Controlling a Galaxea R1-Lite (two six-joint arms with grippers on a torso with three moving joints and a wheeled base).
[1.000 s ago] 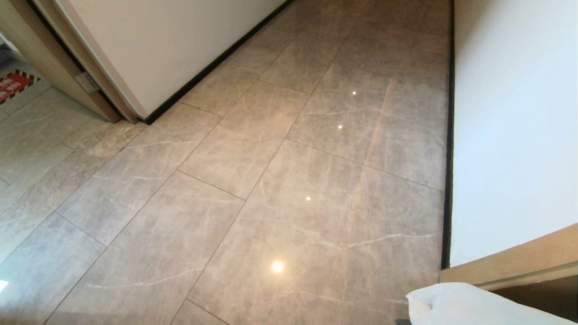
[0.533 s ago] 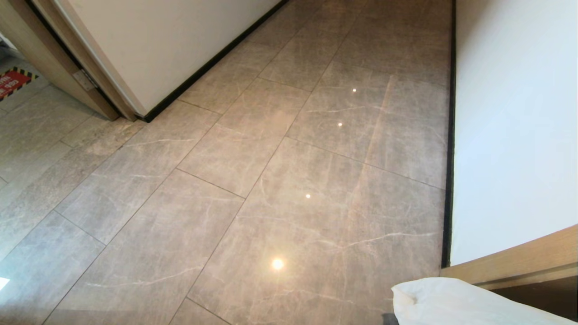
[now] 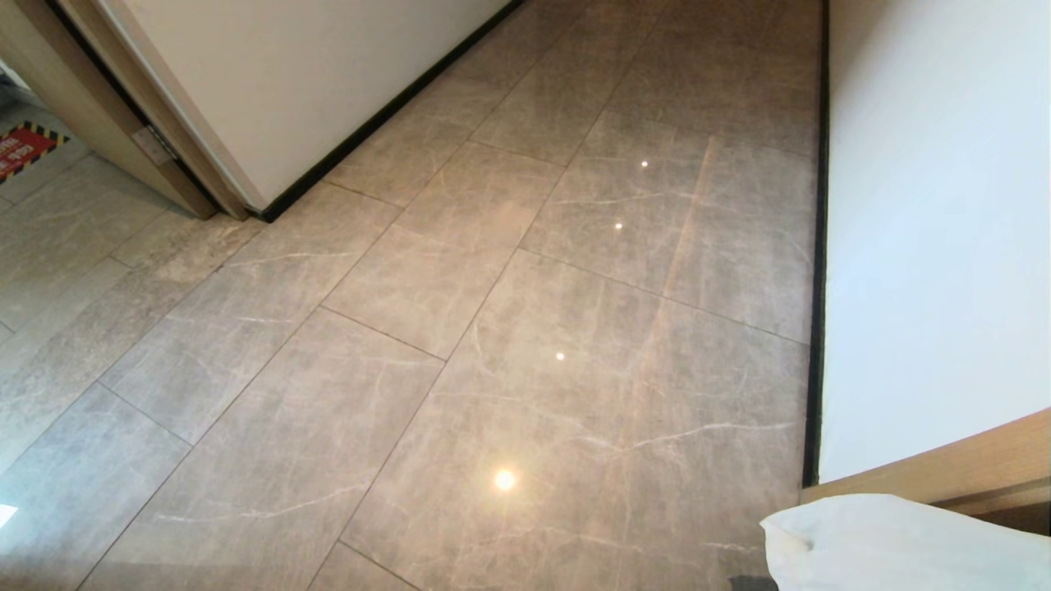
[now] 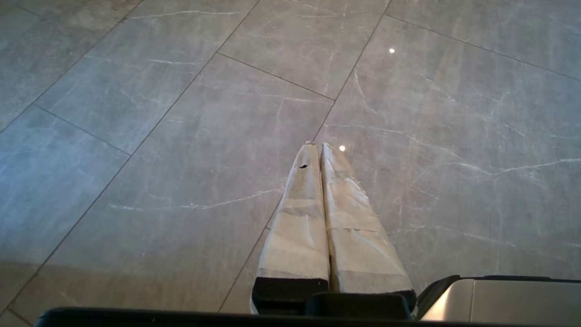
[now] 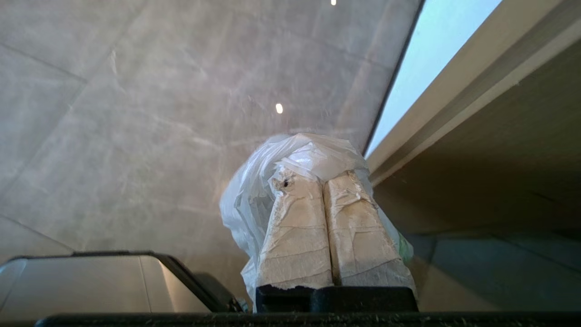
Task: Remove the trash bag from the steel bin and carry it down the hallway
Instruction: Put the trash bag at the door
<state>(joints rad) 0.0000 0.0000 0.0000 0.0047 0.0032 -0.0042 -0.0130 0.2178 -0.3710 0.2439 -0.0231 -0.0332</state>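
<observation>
Bright, ceiling-light glare spots on glossy floor (image 3: 460, 345), wide-angle edge distortion

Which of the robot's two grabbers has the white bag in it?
The right gripper: its jaws are shut on the trash bag. The left gripper is shut too, with only floor beyond it.

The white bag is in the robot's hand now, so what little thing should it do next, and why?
Probably open the right gripper and let the trash bag go onto the hallway floor. The bag hangs pinched between its fingers, no bin shows in the head view, and open floor lies ahead. The wall is close on the right.
</observation>
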